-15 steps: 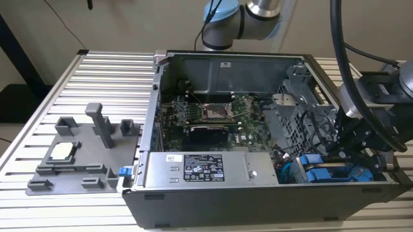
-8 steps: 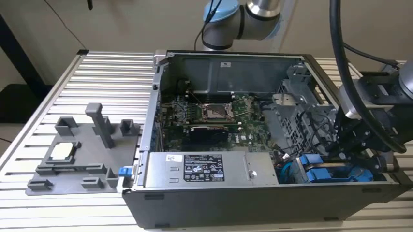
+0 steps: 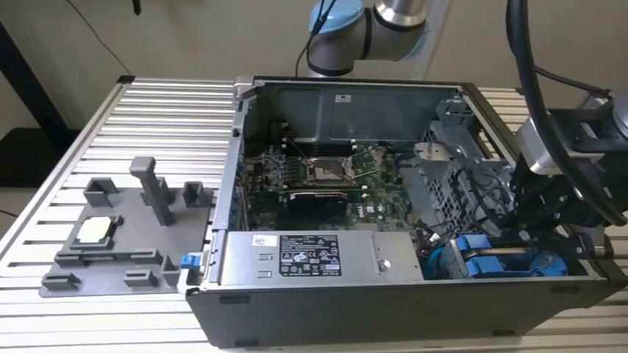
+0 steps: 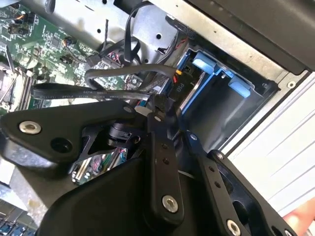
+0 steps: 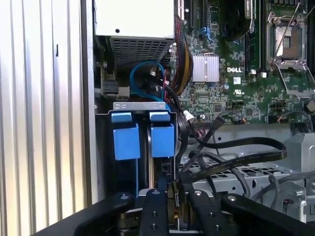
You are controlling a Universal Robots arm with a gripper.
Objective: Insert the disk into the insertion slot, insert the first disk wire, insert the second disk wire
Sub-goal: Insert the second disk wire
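Black cables (image 5: pixel 231 152) loop across path beside insertion slot (image 5: pixel 142 105). Blue tabs (image 5: pixel 143 140) crowd slot mouth; open room over motherboard (image 3: pixel 314 173).

a ribbed aluminium table (image 3: pixel 128 125) stands before a plain beige wall (image 3: pixel 196 37).

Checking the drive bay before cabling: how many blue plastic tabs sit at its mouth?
2: the blue tabs sit side by side at the bay mouth, one nearer the case wall, the other nearer the cables. More could be hidden deeper inside.

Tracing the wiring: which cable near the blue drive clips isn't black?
The thin looped cable beside the power supply grille; it is blue, the flat cables are black.
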